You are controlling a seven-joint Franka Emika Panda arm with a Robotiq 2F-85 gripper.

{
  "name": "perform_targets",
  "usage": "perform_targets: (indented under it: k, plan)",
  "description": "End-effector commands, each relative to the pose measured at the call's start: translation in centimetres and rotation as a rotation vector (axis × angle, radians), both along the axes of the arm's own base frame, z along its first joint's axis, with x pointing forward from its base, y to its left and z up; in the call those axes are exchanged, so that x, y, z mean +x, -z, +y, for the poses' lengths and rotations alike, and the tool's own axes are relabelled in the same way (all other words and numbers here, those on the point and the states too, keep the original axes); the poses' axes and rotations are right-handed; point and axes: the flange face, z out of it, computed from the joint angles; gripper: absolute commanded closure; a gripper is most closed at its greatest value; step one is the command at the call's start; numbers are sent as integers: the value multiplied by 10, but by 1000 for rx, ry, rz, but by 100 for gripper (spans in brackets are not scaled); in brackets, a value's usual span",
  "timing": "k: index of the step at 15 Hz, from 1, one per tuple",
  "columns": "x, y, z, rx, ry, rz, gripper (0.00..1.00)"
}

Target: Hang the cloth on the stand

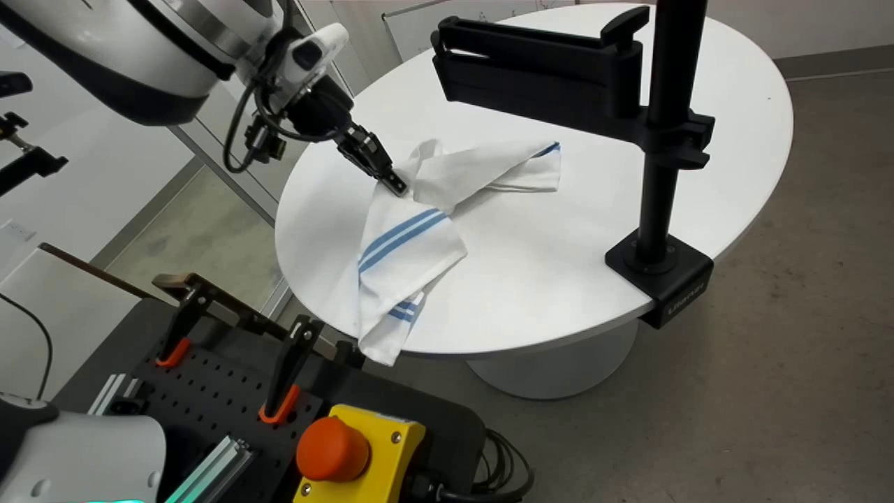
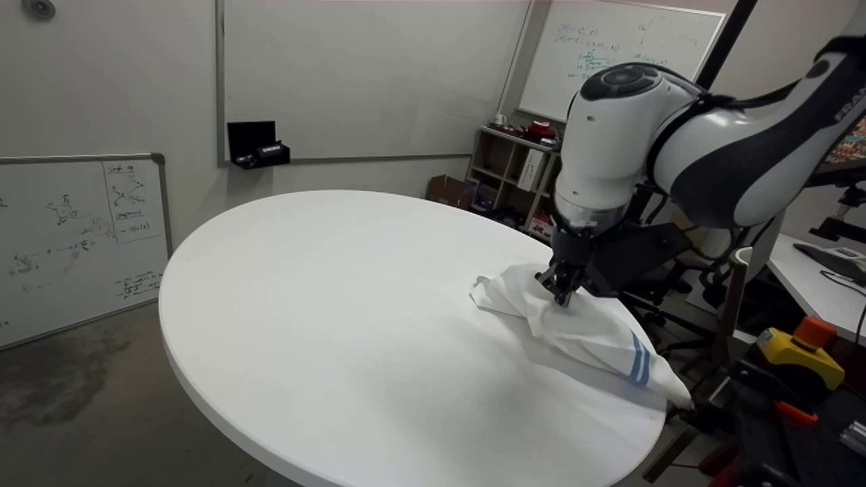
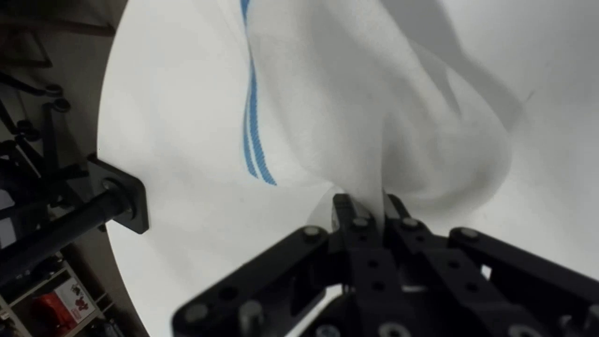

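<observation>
We are locating the cloth (image 1: 411, 262) near the edge of the round table (image 2: 325, 318), where it is lying bunched; one striped end is overhanging the edge. We are observing the gripper (image 3: 369, 203) pointing down at the bend of the cloth, its jaws standing narrow and holding a fold between the fingertips (image 3: 345, 209). In both exterior views, the arm (image 2: 609, 149) is hanging above the table. Well apart from the cloth, the stand (image 1: 660, 202) is rising from its base (image 1: 656, 283), which is sitting at the table edge; its bar (image 1: 531, 80) is extending sideways higher up. Beside the table, in an exterior view, a yellow box (image 1: 384, 447) with a red button (image 1: 332, 448) is resting on a black platform (image 1: 391, 397).
</observation>
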Motion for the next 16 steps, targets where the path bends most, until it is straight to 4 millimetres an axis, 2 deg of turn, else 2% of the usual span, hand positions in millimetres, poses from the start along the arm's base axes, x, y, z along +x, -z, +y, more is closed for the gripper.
perform_targets:
  k: [1,10,16]
  plan:
    - [-19,-68,0,79,29,-34,99]
    - [-25,-230,-3,211,75,-224,99]
    - [-30,-337,-14,250,123,-362,99]
